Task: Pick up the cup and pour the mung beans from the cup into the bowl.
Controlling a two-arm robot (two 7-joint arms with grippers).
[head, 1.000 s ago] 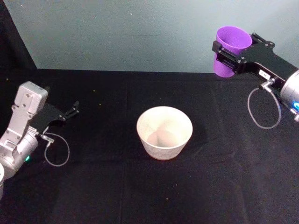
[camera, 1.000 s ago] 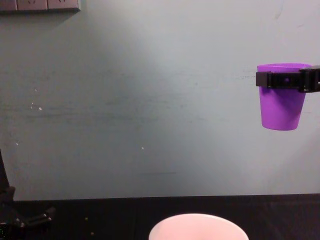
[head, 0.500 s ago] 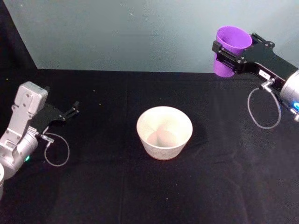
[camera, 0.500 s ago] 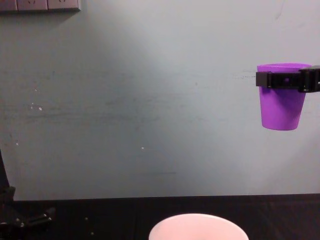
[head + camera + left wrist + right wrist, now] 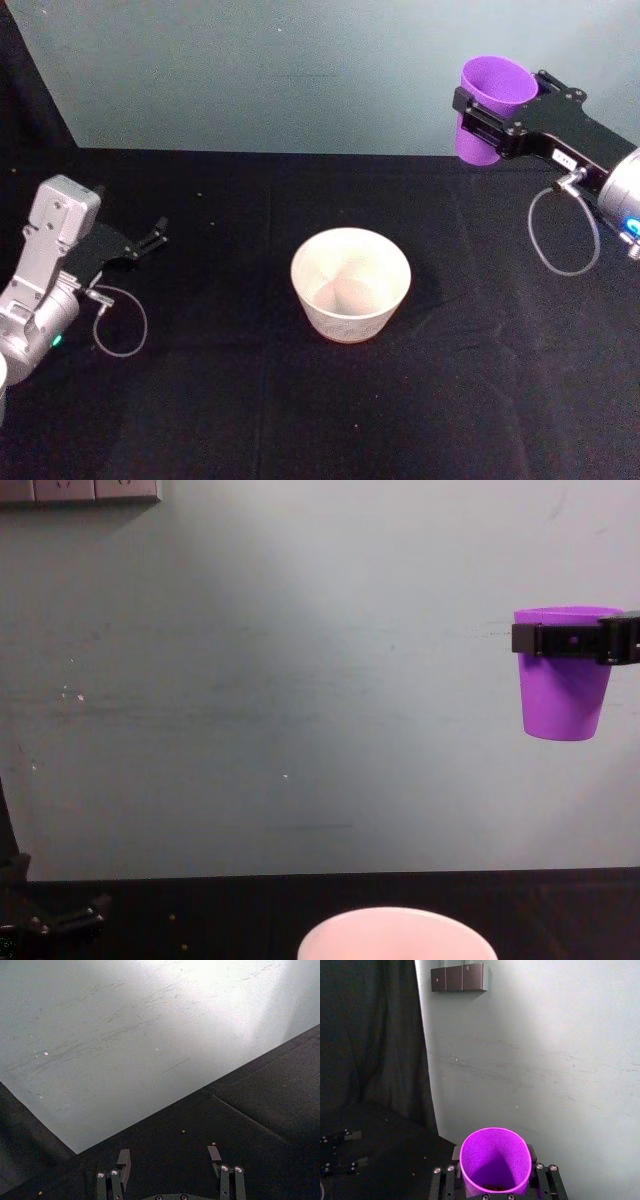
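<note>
The counter (image 5: 230,420) is draped in black cloth and runs back to a pale wall. The bowl (image 5: 350,312) stands upright near its middle. A few stray beans (image 5: 183,1131) lie scattered on the cloth toward the left side, well apart from the bowl.

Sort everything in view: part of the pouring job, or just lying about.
Job: cup, held high in the right gripper; mung beans inside it; bowl.
Lying about: stray grains on the black table; left gripper, parked open at left.
</note>
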